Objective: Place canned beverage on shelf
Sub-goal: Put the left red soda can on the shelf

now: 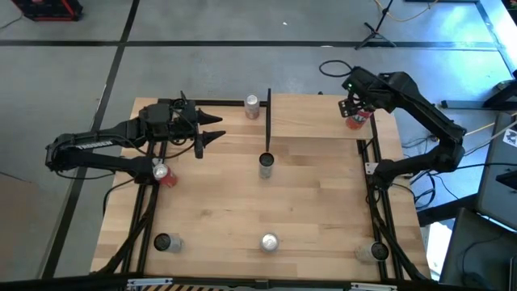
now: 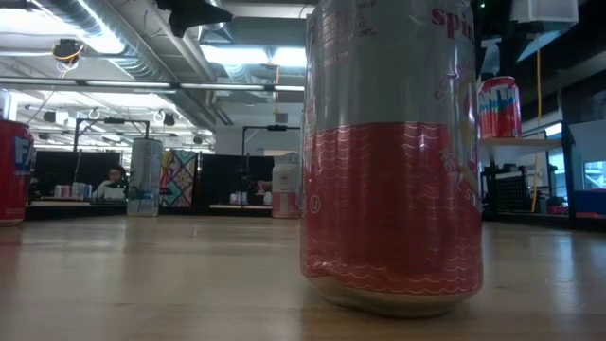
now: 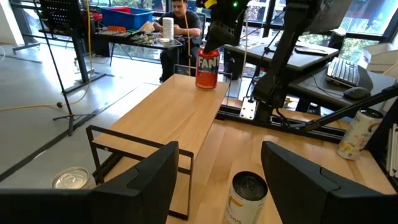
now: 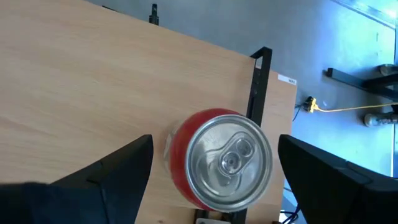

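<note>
One red can (image 4: 219,158) sits between the right end effector's (image 1: 356,113) spread fingers, seemingly unheld, at the shelf's (image 4: 93,87) corner.

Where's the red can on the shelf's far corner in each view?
High: red can under the right gripper, shelf's far right corner.
Low: right side, raised on the shelf.
Left wrist: upper middle.
Right wrist: bottom centre, top showing.
Shared landmark: the black shelf post.

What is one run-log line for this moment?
right tool: open, around red can | can: upright on shelf, far right corner | left tool: open, waiting, empty
</note>
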You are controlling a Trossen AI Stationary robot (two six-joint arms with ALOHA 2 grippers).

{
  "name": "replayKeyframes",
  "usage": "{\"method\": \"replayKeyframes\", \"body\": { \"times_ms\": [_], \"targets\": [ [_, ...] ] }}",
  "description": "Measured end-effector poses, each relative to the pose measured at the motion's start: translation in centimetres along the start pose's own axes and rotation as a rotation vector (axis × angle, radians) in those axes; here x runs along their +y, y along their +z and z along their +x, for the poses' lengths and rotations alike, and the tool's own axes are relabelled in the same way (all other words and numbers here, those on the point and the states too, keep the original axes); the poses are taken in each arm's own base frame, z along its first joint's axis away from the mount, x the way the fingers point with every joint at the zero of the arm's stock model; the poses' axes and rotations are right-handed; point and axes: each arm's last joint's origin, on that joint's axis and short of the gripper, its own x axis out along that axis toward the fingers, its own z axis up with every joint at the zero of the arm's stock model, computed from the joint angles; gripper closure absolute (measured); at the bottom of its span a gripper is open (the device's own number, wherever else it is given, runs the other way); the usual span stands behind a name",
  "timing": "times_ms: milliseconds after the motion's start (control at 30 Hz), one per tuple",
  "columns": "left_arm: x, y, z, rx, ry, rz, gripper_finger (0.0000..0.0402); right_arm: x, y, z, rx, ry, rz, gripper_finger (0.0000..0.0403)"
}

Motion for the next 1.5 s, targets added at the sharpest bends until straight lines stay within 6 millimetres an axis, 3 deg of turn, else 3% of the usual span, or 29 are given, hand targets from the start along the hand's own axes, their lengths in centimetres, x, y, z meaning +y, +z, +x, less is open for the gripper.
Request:
{"method": "replayKeyframes", "body": {
  "times_ms": [300,600,1100,1333,1500],
  "targets": [
    [0.0,-0.1,0.0,0.007,0.001,0.001,0.0176,0.5,-0.6,1.4,0.055,-0.022,-0.058,0.007],
    [0.0,-0.1,0.0,0.007,0.001,0.003,0.0176,0.6,-0.7,1.6,0.06,-0.024,-0.077,0.007],
    [0.0,-0.1,0.0,0.006,0.001,0.003,0.0176,1.2,-0.5,1.5,0.022,0.01,-0.347,0.007],
    [0.0,-0.1,0.0,0.006,0.001,0.003,0.0176,0.1,0.5,-1.5,-0.056,0.081,-0.278,0.007],
    [0.0,-0.1,0.0,0.006,0.001,0.003,0.0176,-0.6,0.3,-3.7,-0.017,0.298,-0.101,0.007]
  ]
}}
